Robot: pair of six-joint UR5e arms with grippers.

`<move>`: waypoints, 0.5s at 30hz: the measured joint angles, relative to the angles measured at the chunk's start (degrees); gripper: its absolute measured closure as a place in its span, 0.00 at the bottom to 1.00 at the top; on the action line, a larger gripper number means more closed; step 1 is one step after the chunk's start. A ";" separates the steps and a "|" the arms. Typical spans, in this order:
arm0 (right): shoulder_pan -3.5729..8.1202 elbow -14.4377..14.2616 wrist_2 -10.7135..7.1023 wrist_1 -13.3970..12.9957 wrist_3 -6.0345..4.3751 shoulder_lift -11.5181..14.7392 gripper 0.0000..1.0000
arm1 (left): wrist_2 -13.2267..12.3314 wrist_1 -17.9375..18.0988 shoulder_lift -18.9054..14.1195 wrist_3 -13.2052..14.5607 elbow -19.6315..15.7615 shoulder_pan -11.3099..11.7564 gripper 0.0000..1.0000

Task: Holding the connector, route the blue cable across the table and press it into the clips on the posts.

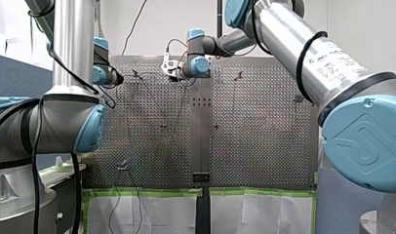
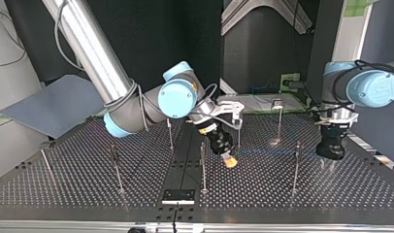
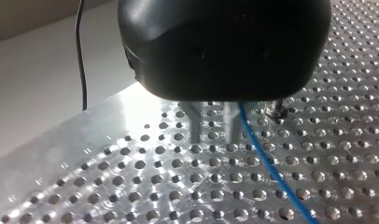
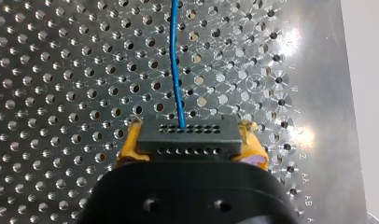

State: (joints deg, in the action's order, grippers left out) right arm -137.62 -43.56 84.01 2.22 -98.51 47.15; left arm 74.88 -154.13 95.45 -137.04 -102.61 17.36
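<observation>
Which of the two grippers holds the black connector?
My right gripper: its yellow pads clamp the connector where the blue cable enters. My left gripper has metal fingers and no connector.

1. Front view: behind and above the arms, facing over the silver perforated metal tabletop [image 1: 254, 122].
2. Top view: low, across that tabletop, facing the arms; both views share its thin upright metal posts [image 2: 203, 165].
3. Left wrist view: close above the holes, along my left black claw [image 3: 214, 139].
4. Right wrist view: close over my right yellow-padded claw [image 4: 191, 140] and the dark rectangular connector [image 4: 187, 133]; both wrist views share the thin blue cable [image 4: 176, 60].
</observation>
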 joint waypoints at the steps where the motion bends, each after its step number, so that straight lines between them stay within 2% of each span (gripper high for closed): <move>1: -0.02 0.00 -0.01 0.02 0.02 0.00 1.00 | 0.33 -0.54 -0.26 0.51 -0.19 0.04 0.00; 8: 0.02 0.00 0.03 0.60 0.11 0.11 1.00 | 2.06 -4.11 -3.00 4.08 -2.87 -0.23 0.00; 15: 0.13 0.15 1.05 0.80 0.14 0.34 1.00 | 0.24 -7.17 -6.05 7.16 -5.93 -1.10 0.00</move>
State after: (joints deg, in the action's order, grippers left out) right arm -137.48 -43.41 85.07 3.01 -98.37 47.50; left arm 75.12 -161.30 89.40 -129.88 -108.54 16.25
